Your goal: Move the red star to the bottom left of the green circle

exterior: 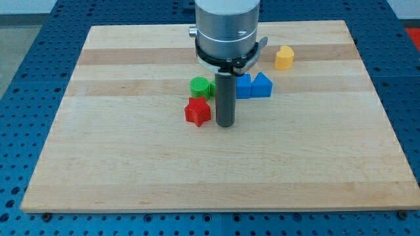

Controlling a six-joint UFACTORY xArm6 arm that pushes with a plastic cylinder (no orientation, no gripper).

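The red star (197, 111) lies on the wooden board (131, 164) near its middle, just below the green circle (200, 86) and almost touching it. My tip (226, 124) rests on the board close to the right of the red star, with a narrow gap between them. The rod rises straight up to the arm's grey body at the view's top and hides part of what lies behind it.
Two blue blocks stand right of the rod: a blue cube (243, 86), partly hidden, and a blue pointed block (261, 85) touching it. A yellow block (284, 58) sits farther toward the view's top right. A blue perforated table surrounds the board.
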